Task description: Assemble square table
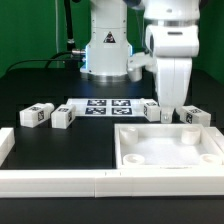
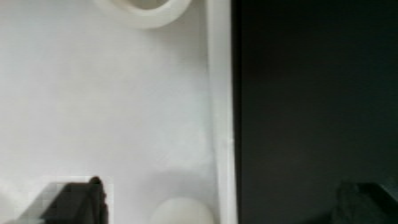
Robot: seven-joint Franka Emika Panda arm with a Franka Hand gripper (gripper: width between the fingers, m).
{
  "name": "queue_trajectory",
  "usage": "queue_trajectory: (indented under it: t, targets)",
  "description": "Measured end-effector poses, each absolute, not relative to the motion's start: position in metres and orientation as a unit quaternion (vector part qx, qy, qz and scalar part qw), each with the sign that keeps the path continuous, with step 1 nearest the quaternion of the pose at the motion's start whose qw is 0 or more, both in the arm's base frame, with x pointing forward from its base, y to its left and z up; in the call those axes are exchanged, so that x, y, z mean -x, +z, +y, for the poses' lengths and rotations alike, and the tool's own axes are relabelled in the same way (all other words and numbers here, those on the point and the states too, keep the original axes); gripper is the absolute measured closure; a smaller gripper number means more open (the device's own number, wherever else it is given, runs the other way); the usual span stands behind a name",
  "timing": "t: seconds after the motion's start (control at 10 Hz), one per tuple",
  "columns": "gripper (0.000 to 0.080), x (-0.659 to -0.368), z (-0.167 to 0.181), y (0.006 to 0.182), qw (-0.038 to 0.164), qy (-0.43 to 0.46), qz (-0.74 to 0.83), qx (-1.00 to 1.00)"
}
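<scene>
the claw (image 1: 169,104) hangs with its jaws spread wide, gripping nothing, straddling one rim of the square panel (image 1: 165,132). the panel lies flat at the exterior view's right (sockets up, presumably so the nearby leg posts (image 1: 37,115) can go in).

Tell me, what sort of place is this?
Probably a robotics lab bench: a white robot arm stands over a black table, a marker board lies on it, and tagged leg posts sit beside a square panel.
</scene>
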State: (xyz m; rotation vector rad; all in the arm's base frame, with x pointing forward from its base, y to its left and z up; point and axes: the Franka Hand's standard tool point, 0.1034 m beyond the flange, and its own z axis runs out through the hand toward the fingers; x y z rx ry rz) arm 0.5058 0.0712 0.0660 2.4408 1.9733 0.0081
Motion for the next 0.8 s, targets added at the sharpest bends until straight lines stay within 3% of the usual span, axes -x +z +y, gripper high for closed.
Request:
queue_trajectory:
  t: [0.4,0.8]
  targets:
    - [0.0151,-0.497,0.135,0.057,0.000,0.046,0.505,-0.862]
    - [0.0151,-0.497,0.134,0.056,0.000,0.044,0.517,-0.855]
